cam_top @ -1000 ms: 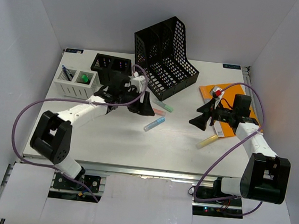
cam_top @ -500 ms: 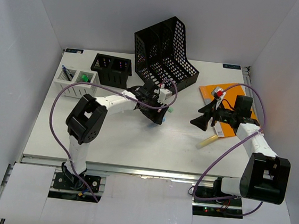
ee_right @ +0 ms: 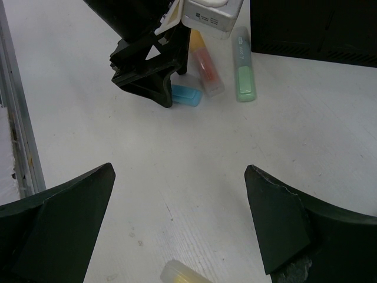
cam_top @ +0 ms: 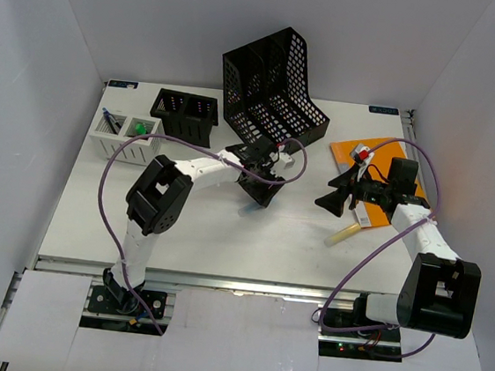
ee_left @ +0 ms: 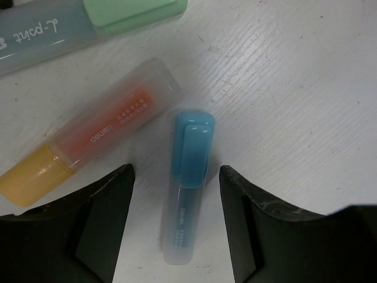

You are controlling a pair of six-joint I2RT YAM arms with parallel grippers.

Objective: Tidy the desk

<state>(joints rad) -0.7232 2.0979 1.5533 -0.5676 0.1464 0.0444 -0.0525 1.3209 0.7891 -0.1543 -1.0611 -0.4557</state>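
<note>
Hovering low over the desk [cam_top: 224, 236], my left claw [ee_left: 177, 172] has its two black fingers [ee_left: 97, 227] apart. A blue highlighter [ee_left: 189, 177] lies flat on the white top between them. There is a little gap on each side, so I am not squeezing it. Its cap points away from my wrist. Just beside it, on the left in my wrist view, lies an orange highlighter [ee_left: 103, 130] with a yellow end, set at a slant. The two come very close near the blue cap. A bit farther off lies a green highlighter [ee_left: 94, 20] with a green cap and a grey-blue body.

The desk is the big white top under both my arms, with white walls around it and a metal rail at the near edge. From above, my left arm reaches out to the middle of it, just in front of the black file rack [cam_top: 276, 82].

My right claw [ee_right: 177, 206] is wide apart too, with white desk showing between its fingers. It sits over the right side of the desk, facing my left claw. A yellow highlighter [cam_top: 344, 234] lies near it. An orange notebook [cam_top: 385, 154] is partly hidden by my right arm. At the far left stand a black mesh pen cup [cam_top: 183, 126] and a white pen tray [cam_top: 114, 147] with pens in it.
</note>
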